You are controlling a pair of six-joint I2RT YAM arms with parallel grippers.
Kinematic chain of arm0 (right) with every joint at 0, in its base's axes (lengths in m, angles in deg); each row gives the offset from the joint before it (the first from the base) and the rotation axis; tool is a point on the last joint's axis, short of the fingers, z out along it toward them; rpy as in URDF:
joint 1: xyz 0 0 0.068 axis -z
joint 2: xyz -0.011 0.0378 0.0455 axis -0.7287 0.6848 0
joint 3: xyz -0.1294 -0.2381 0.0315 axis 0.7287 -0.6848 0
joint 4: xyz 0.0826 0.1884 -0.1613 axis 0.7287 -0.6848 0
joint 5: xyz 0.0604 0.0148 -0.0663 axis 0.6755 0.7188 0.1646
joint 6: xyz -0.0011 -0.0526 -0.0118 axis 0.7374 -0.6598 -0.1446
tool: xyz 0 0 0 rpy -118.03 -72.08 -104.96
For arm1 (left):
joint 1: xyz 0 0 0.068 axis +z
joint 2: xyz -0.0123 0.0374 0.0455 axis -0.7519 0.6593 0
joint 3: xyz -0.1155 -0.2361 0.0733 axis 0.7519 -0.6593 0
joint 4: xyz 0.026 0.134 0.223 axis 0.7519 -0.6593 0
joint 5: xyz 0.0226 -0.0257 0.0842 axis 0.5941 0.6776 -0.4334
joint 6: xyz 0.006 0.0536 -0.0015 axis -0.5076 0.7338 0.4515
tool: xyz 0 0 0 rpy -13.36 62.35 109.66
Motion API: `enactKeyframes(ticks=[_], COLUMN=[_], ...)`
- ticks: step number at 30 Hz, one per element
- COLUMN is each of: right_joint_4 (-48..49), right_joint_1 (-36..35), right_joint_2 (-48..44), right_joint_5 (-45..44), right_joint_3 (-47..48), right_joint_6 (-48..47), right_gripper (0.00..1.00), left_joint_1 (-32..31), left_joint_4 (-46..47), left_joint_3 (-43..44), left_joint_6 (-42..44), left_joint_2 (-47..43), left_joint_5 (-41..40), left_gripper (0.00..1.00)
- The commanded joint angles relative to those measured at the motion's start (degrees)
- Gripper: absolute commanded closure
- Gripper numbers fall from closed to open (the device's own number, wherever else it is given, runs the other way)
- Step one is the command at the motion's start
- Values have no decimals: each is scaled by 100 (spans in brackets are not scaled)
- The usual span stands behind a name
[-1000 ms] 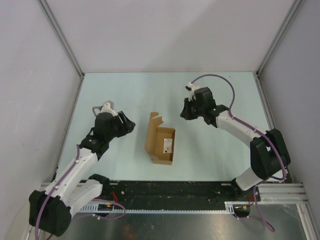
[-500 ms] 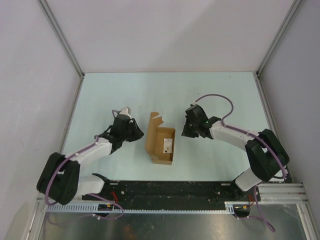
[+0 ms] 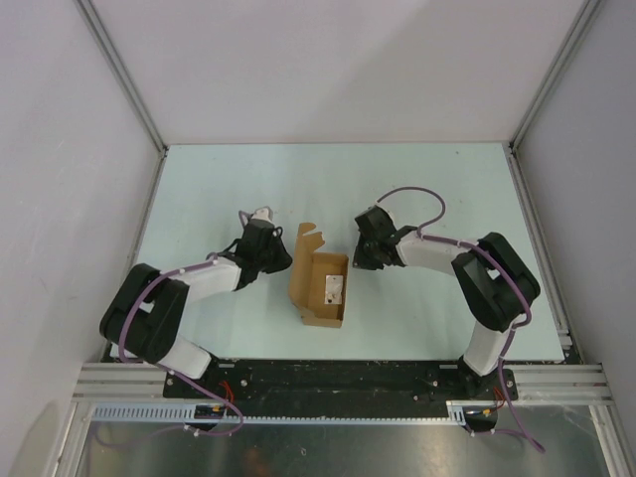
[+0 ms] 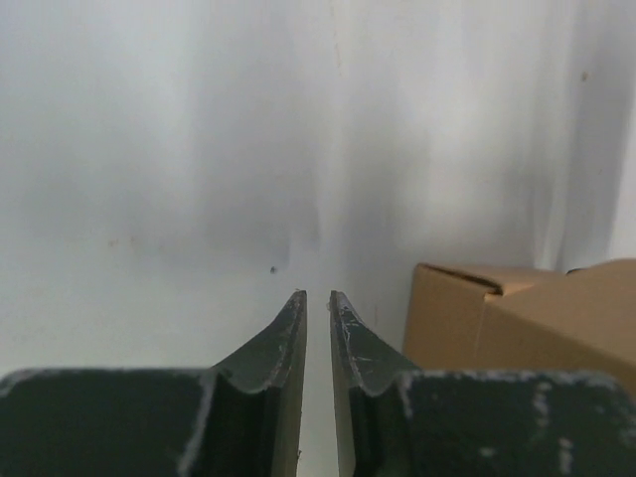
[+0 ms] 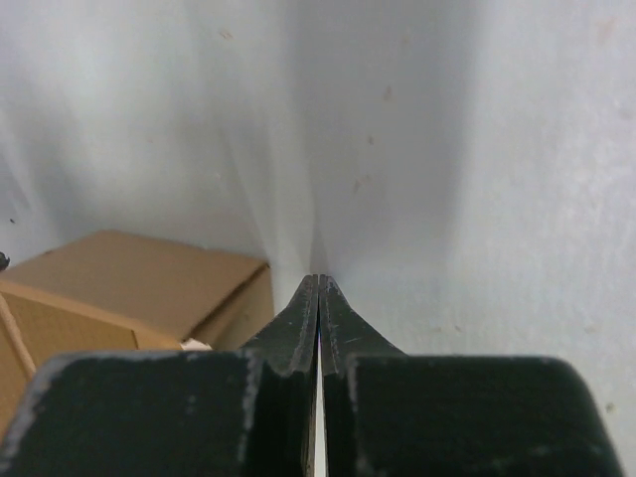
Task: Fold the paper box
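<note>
My left gripper [image 4: 317, 298] and right gripper [image 5: 318, 283], the left nearly closed and the right pressed together, both empty, sit low on either side of the paper box [image 3: 320, 280], which lies between them half open, so I can push its walls inward.

White arm links with black joints, purple cables looping alongside; dark, seemingly scuffed fingers [image 4: 283, 343].

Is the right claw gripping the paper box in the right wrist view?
No, the right claw is shut on nothing, with the paper box lying apart to its left.
</note>
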Motion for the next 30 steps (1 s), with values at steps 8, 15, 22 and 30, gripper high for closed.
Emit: enactKeyframes(ticks=[8, 15, 22, 30], right_joint_4=[-2, 68, 209, 148], right_joint_1=[-97, -150, -229, -344], right_joint_2=[492, 544, 658, 825], right_joint_5=[-202, -211, -150, -167], right_joint_3=[656, 682, 761, 972], right_joint_6=[-514, -479, -531, -531], right_gripper=[100, 100, 100, 100], left_joint_1=[-222, -450, -538, -652], left_joint_4=[522, 619, 759, 847], left_joint_3=[536, 580, 607, 624], left_joint_6=[256, 221, 186, 177], left_joint_2=[389, 521, 644, 679], left_joint_5=[84, 84, 268, 321], left_gripper=[82, 82, 83, 83])
